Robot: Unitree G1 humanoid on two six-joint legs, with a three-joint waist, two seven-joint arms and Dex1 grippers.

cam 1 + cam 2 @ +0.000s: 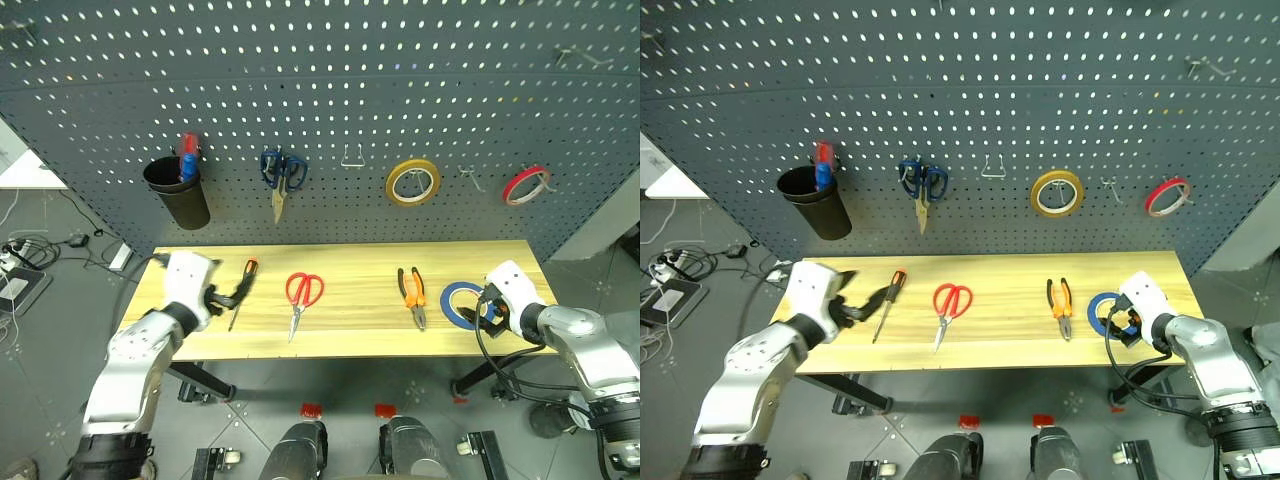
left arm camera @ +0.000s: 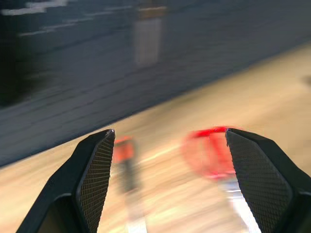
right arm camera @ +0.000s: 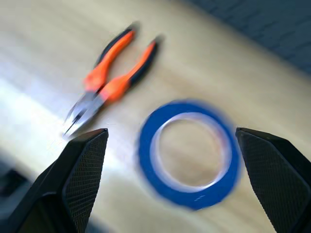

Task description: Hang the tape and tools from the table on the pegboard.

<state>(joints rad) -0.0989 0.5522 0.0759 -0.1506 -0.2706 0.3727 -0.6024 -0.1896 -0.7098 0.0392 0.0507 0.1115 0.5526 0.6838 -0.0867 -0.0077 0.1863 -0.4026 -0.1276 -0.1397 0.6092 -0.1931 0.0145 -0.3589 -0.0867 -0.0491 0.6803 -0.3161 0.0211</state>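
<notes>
On the table (image 1: 350, 335) lie, left to right, the screwdriver (image 1: 245, 280), the red-handled scissors (image 1: 303, 293), the orange-handled pliers (image 1: 413, 296) and the blue tape (image 1: 458, 303). My left gripper (image 1: 232, 293) hovers open at the table's left end, its fingers just beside the screwdriver (image 2: 127, 165), with the scissors (image 2: 211, 150) further on. At the right end, my right gripper (image 1: 487, 312) stands open over the tape's near edge. Its wrist view has the tape (image 3: 194, 198) lying flat between the fingers and the pliers (image 3: 109, 82) beyond. The pegboard (image 1: 320, 80) rises behind the table.
On the pegboard hang a black cup (image 1: 180, 195) with red and blue items, blue-handled scissors (image 1: 283, 172), a yellow tape ring (image 1: 413, 182) and a red tape ring (image 1: 526, 185). Bare hooks (image 1: 352, 158) sit between them. Cables lie on the floor at the left.
</notes>
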